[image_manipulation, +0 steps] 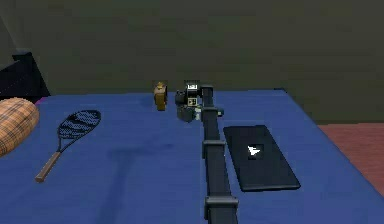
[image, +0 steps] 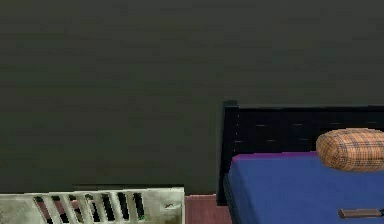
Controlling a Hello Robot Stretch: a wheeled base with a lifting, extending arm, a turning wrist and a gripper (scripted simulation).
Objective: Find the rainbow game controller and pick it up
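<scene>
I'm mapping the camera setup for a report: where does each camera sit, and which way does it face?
Forward view: on the robot, looking ahead and somewhat down at a dark wall, a headboard and a white slatted basket.
Arm side view: on the robot's body, looking sideways across the blue bed; the arm and its fingers show.
Shared: the plaid pillow and the bed.

The bed (image_manipulation: 130, 165) has a blue cover and a dark headboard (image: 270, 128). A plaid pillow (image_manipulation: 14, 122) lies at the arm side view's left edge, with a racket (image_manipulation: 70, 135) flat beside it. Farther along the cover, a small brown thing (image_manipulation: 160, 96) stands near the far edge and a dark flat slab (image_manipulation: 262, 160) lies toward the right.
</scene>
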